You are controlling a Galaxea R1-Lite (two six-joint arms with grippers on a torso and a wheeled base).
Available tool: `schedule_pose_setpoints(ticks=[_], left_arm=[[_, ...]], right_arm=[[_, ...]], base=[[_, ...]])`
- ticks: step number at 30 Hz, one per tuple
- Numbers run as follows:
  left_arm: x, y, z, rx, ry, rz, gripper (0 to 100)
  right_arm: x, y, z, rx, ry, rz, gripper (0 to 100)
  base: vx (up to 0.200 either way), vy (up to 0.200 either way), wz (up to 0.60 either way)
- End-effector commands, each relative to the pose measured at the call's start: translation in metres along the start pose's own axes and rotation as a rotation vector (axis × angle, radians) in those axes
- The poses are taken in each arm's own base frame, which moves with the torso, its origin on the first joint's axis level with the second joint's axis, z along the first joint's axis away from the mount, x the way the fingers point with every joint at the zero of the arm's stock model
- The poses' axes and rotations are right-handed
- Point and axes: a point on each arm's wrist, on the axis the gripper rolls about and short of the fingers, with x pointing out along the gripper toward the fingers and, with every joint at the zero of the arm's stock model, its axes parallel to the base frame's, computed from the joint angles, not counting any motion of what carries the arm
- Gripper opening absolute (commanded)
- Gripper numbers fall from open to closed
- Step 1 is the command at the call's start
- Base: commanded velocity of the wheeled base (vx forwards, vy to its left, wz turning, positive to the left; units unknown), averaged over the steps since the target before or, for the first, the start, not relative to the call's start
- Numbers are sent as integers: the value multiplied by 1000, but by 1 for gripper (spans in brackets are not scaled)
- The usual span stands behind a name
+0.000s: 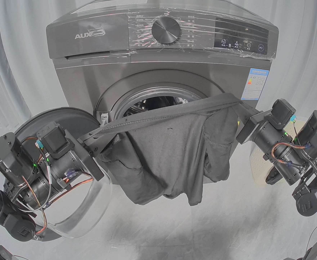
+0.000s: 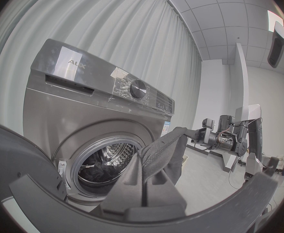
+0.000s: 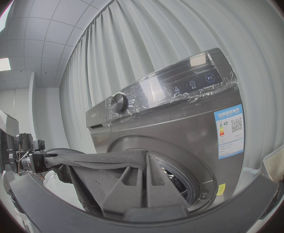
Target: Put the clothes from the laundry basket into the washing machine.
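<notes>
A dark grey garment (image 1: 173, 145) hangs stretched between both grippers in front of the washing machine (image 1: 93, 73), level with its round drum opening (image 1: 154, 103). My left gripper (image 1: 102, 136) is shut on the garment's left end (image 2: 158, 152), and my right gripper (image 1: 243, 111) is shut on its right end (image 3: 116, 159). The top hem is pulled taut while the body droops below the opening. Some dark cloth lies inside the drum (image 2: 96, 172). The machine's door (image 1: 68, 121) is swung open to the left, behind my left arm.
A pale perforated basket (image 1: 261, 163) sits on the floor at the right, behind my right arm; its rim (image 3: 282, 160) shows in the right wrist view. Grey curtains hang behind the machine. Bare light floor lies below the garment.
</notes>
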Motion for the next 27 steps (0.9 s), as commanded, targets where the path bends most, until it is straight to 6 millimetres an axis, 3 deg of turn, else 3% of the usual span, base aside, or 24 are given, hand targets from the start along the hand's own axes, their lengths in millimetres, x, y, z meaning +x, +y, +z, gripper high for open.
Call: schedule_pose_setpoints(ticks=[1, 27], left_arm=[[-2, -2, 6, 3, -23, -5, 0], [-4, -1, 3, 0, -7, -7, 0]], right_arm=[[0, 4, 9, 4, -31, 13, 0], [0, 5, 8, 6, -29, 18, 0]], base=[[0, 0, 0], [0, 0, 0]])
